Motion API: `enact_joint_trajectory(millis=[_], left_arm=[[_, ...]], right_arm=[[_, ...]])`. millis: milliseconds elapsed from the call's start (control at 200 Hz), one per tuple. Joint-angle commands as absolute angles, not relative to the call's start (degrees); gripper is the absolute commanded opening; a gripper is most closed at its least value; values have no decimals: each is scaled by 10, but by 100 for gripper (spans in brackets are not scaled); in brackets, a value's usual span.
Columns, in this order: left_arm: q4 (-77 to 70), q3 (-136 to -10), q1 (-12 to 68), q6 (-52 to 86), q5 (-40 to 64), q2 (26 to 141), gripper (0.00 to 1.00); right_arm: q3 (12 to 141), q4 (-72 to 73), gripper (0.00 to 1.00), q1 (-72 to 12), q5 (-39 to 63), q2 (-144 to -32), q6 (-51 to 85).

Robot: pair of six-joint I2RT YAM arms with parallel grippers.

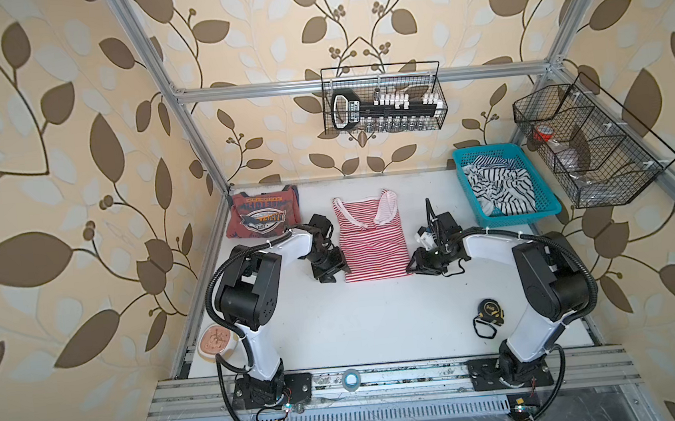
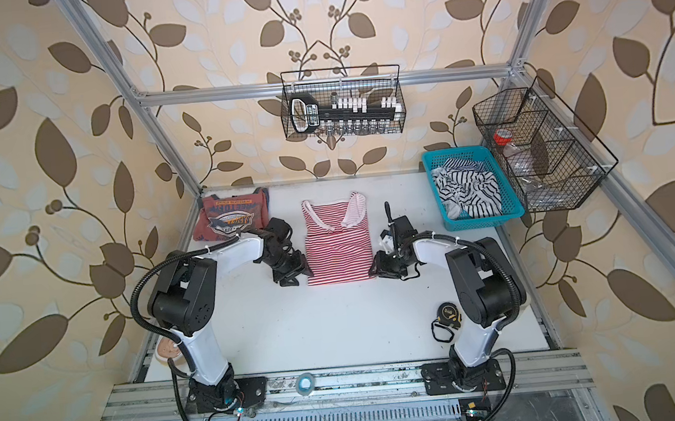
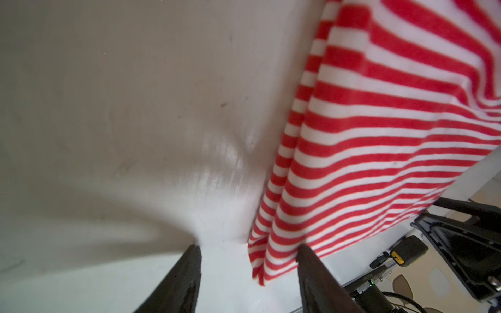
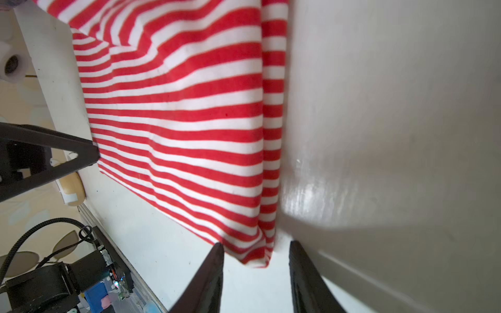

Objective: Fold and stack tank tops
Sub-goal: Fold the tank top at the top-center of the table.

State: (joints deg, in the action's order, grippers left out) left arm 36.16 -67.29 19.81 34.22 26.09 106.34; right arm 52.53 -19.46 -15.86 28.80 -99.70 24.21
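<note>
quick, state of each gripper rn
left gripper: open, empty, at a near corner of the striped tank top
right gripper: open, empty, at its other near corner

Two arms, identical build. On left arm (image 1: 258, 354): white shell links, black joint housings, black ribbed conduit (image 1: 209, 289) looped along outer side, white cable ties (image 1: 268, 244). On right arm (image 1: 536, 327): same. Each sits on black base plate (image 1: 297, 384) with screws, low in frame. Small circuit board (image 1: 522, 408) with lit LED, lower right. Both left gripper (image 3: 249, 248) and right gripper (image 4: 257, 244): black, tapered, textured fingers.
</note>
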Motion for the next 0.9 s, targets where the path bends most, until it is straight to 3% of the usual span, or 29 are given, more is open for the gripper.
enact_joint_trajectory(millis=[0,550,730,895], left_arm=[[348,-669,198,354,289,1070,58],[323,-639,215,370,309,1066,46],[313,-629,220,377,308,1070,35],[315,-629,221,379,306,1069,16]], right_arm=[[510,-178,41,-162,298,-1015,251],[496,-168,28,-173,300,-1016,265],[494,-167,20,-173,302,-1016,266],[492,-168,7,-173,305,-1013,267]])
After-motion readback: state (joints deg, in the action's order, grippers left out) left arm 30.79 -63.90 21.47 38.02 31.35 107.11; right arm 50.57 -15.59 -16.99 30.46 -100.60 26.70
